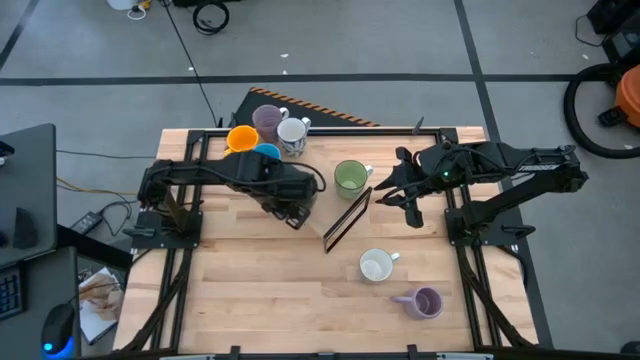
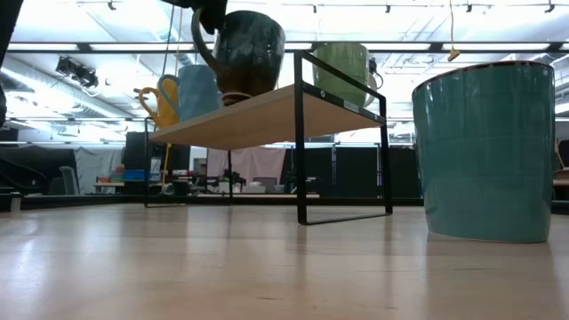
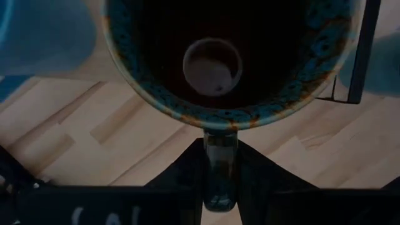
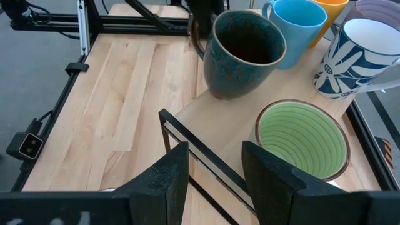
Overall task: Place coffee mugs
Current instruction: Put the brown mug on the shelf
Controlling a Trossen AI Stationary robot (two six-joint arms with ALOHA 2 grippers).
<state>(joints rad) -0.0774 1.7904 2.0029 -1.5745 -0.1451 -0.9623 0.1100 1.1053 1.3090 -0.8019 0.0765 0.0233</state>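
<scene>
A dark brown mug, glazed in speckled blue-green with a rust-flecked rim, stands upright on a small raised shelf of pale wood on a black wire frame, its handle clamped between the fingers of the left gripper. The left wrist view looks straight down into the mug's dark bowl and shows the handle pinched between the two fingers — a detail no other view gives. From the right wrist, the brown mug stands at the shelf's near corner with a green mug just beside it, a light blue mug behind, an orange mug beyond that, and a white mug with a dark blue leaf pattern alongside; a lavender mug shows at the edge. The right gripper hovers near the shelf's edge by the green mug, fingers spread and holding nothing. The overhead view adds what the close views miss: a white mug upright and a second lavender mug also upright, both down on the wooden counter, well apart from the shelf. The level view — from counter height — shows a large teal mug close to the lens.
</scene>
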